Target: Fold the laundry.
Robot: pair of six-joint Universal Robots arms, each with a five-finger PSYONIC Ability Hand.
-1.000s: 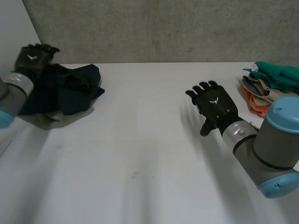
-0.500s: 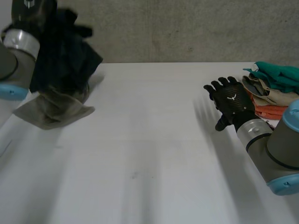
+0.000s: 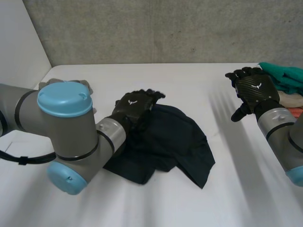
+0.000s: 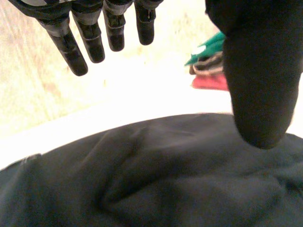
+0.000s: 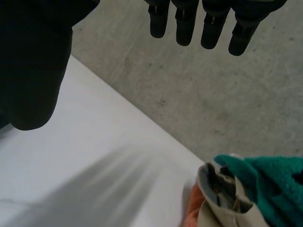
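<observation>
Dark garment (image 3: 175, 142) lies crumpled just under the left hand (image 3: 134, 106), whose fingers are spread and hold nothing, while the right hand (image 3: 253, 90), also spread, is well apart from it.

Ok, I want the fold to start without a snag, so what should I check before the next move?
1. The dark garment lies on the white table, apart from the clothes pile: ok.
2. The garment is spread flat: not ok, it lies crumpled with folds.
3. The left robot hand is open, with straight fingers over the garment's edge: ok.
4. The left robot hand touches the cloth: cannot tell.
5. The right robot hand is open, holds nothing and is apart from the garment: ok.
</observation>
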